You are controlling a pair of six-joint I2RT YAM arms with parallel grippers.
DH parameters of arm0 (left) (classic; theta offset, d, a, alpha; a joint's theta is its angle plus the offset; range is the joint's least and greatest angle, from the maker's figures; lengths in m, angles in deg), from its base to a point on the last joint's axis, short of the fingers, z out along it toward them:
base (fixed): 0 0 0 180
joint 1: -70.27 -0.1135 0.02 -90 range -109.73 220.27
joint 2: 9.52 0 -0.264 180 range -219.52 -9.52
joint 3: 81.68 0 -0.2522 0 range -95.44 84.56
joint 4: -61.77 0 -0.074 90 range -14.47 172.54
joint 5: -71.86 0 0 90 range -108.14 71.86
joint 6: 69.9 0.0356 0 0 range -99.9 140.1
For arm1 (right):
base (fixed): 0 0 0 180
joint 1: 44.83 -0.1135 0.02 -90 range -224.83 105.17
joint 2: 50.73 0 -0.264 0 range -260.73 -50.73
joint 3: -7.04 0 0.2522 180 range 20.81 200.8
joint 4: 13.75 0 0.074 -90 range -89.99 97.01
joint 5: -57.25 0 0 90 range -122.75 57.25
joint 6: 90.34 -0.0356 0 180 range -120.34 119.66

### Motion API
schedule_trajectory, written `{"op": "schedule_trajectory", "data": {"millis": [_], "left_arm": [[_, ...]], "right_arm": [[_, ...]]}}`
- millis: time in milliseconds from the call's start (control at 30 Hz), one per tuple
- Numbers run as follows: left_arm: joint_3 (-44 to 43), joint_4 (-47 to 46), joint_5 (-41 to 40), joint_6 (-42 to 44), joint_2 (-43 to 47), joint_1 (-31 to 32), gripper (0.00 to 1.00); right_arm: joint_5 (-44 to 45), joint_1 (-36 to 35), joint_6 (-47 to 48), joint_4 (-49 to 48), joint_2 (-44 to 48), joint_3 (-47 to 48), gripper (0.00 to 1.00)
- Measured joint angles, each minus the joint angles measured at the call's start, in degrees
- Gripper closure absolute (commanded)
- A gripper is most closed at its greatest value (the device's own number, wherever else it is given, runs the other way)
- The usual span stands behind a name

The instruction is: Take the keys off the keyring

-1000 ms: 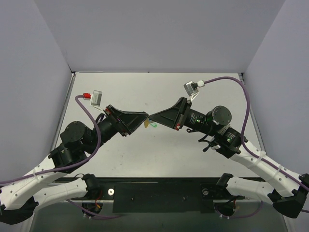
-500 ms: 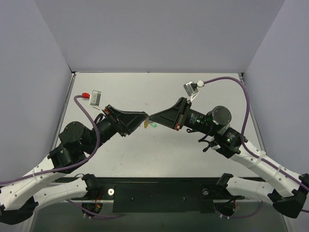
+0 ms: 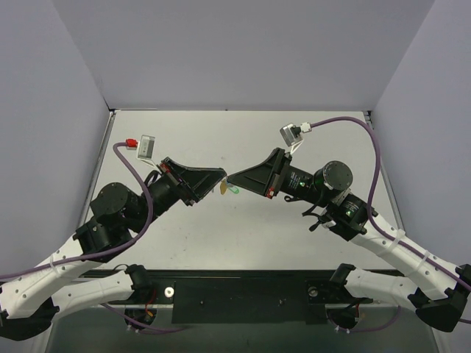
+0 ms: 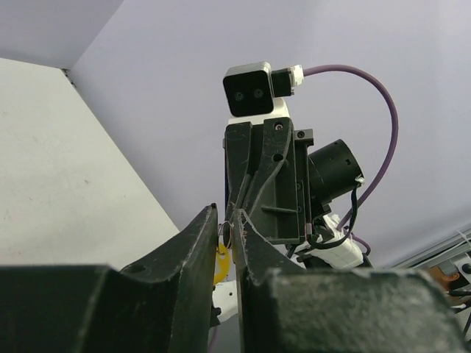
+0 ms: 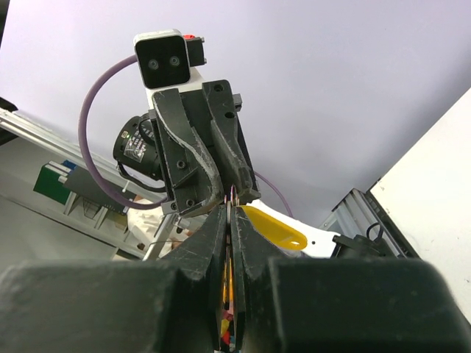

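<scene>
Both grippers meet tip to tip in mid-air above the table's middle. The keyring hangs between them: its yellow tag [image 3: 223, 189] dangles below the tips, and its thin metal ring [image 4: 228, 234] sits between the left fingers. My left gripper [image 3: 223, 177] [image 4: 227, 220] has its jaws drawn in to a narrow gap on that ring, with the tag [image 4: 221, 262] hanging inside the gap. My right gripper [image 3: 230, 179] [image 5: 230, 209] is shut on a thin flat silver piece, seemingly a key [image 5: 231, 200], and the tag [image 5: 278, 227] sticks out to its right.
A small green piece [image 3: 235, 190] shows just right of the yellow tag, under the right gripper's tip. Grey walls enclose the white table [image 3: 243, 136] on three sides. Purple cables [image 3: 372, 158] loop from both wrist cameras.
The left jaws have narrowed onto the ring. The left wrist has shifted slightly up. The right arm has not moved.
</scene>
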Motion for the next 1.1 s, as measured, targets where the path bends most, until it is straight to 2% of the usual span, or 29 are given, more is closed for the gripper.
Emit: {"op": "schedule_trajectory", "data": {"millis": [100,167,700,1100], "left_arm": [[-0.24,0.02,0.2,-0.04,-0.31,0.0,0.88],[-0.44,0.09,0.33,-0.07,-0.37,0.0,1.0],[-0.66,1.16,1.01,0.02,-0.72,-0.02,1.0],[-1.53,5.18,6.64,0.48,-1.01,-0.17,1.0]], "right_arm": [[0.04,0.04,0.31,0.52,0.0,0.0,1.0],[0.02,0.13,0.55,0.7,0.0,0.0,1.0],[-0.52,0.55,1.31,1.92,0.13,0.04,1.0],[-3.43,0.66,2.75,6.27,1.75,0.04,1.0]]}}
